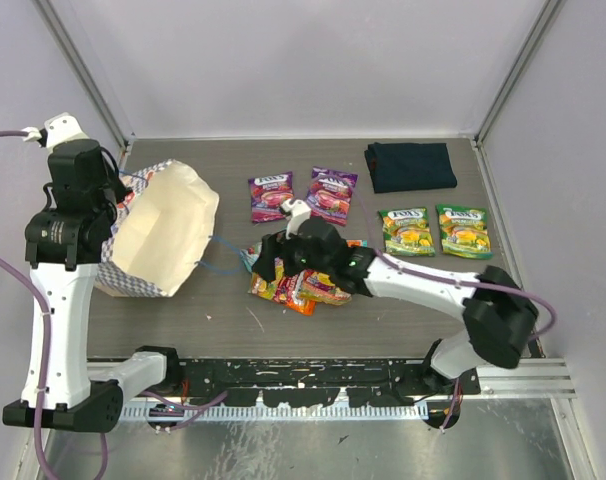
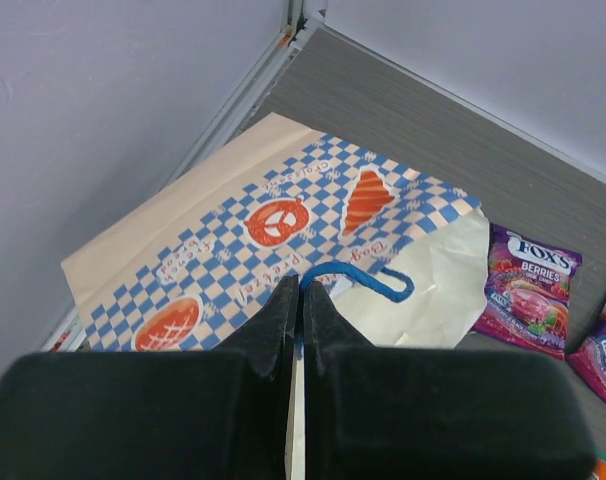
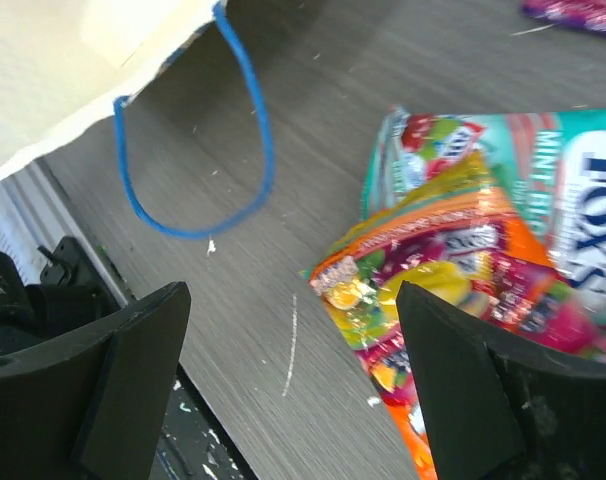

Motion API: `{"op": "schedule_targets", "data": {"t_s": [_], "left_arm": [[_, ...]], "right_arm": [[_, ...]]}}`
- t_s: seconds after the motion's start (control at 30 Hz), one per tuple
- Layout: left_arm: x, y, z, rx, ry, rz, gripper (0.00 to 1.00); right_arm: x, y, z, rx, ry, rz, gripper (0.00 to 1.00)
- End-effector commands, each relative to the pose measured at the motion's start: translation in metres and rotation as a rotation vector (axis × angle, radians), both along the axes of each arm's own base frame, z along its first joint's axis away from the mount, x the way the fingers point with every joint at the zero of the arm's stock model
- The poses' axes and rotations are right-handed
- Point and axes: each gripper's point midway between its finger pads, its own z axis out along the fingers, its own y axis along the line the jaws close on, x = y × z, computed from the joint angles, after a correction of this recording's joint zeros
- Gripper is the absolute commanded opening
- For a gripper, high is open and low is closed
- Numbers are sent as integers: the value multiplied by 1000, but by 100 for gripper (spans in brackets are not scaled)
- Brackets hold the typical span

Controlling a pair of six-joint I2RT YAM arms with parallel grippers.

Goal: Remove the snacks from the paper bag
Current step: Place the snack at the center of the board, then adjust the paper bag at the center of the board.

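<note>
1. Snacks: an orange-red packet (image 3: 433, 290) and a teal packet (image 3: 543, 170) lie heaped on the worktop (image 1: 233, 320) directly under the right jaws. Two purple packets (image 1: 271, 195) lie beyond the jaws and two green packets (image 1: 407, 230) to their right.
2. Paper bag (image 1: 163, 235): it lies to the left of the right jaws, tipped with its mouth towards them. No packet shows inside.
3. Left gripper (image 2: 301, 285): its jaws are closed on the bag's blue cord handle (image 2: 383, 285), holding the rim up.
4. Right gripper (image 3: 291, 300): its jaws are spread wide and hold nothing. The orange-red packet's corner lies between them.
5. Step, as judged: the bag seems emptied and the heap remains to be sorted. The next move calls for lowering onto one packet's edge, then closing without dragging its neighbours.
</note>
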Motion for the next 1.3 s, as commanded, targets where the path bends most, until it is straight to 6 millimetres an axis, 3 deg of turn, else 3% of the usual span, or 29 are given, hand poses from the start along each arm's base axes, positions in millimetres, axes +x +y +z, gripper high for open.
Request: {"op": "schedule_targets", "data": {"t_s": [0.0,0.17,0.47,0.6,0.83,1.0,1.17,1.27], "left_arm": [[3,6,21,27,-68,18,2],[4,6,18,35,-62,17,2],[3,7,18,43,-65,15,3],[2,9,18,52,-66,22,3],[0,10,21,57,-70,30,3],[-1,11,21,59,-71,35,3],[-1,12,20,63,-66,35,3],[-2,12,21,63,-72,36,3]], "right_arm": [[5,49,38,151,-27,99,90],[12,78,49,198,-15,158,91],[23,112,13,148,83,209,83],[24,120,5,137,110,224,73],[36,109,-3,70,65,167,76],[39,99,12,98,15,147,78],[34,88,58,194,-70,180,79],[36,78,74,216,-93,159,80]]}}
